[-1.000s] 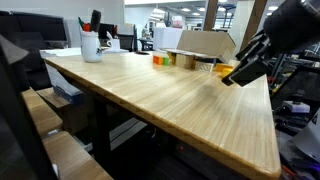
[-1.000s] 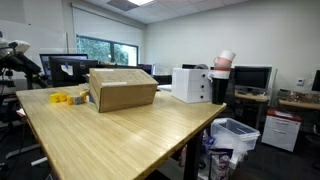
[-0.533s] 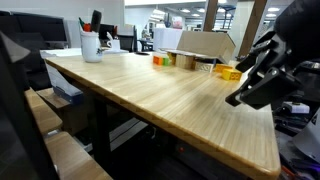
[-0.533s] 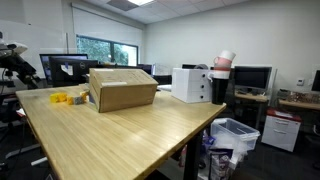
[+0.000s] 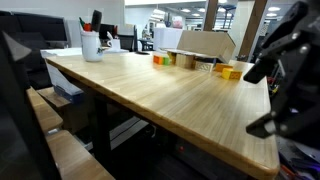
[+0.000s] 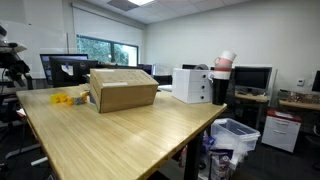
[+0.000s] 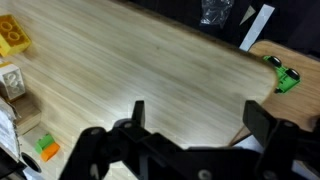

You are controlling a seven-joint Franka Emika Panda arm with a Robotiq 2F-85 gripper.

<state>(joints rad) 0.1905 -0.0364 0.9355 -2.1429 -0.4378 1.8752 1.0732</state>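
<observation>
Above the wooden table (image 7: 160,70), we had the gripper (image 7: 197,108) spread wide and empty. The yellow brick (image 7: 12,35) lay well off to one side, near a cardboard box (image 5: 205,44). We judged it light, rigid, slick plastic, best pinched across its flat sides.

One pincer (image 7: 197,118), one table (image 5: 170,100), one cardboard box (image 6: 122,90), several white cups (image 5: 91,46).

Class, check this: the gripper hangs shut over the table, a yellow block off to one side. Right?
No: the gripper is open, not shut. The wrist view shows its jaws wide apart over the table, the yellow block off to one side.
</observation>
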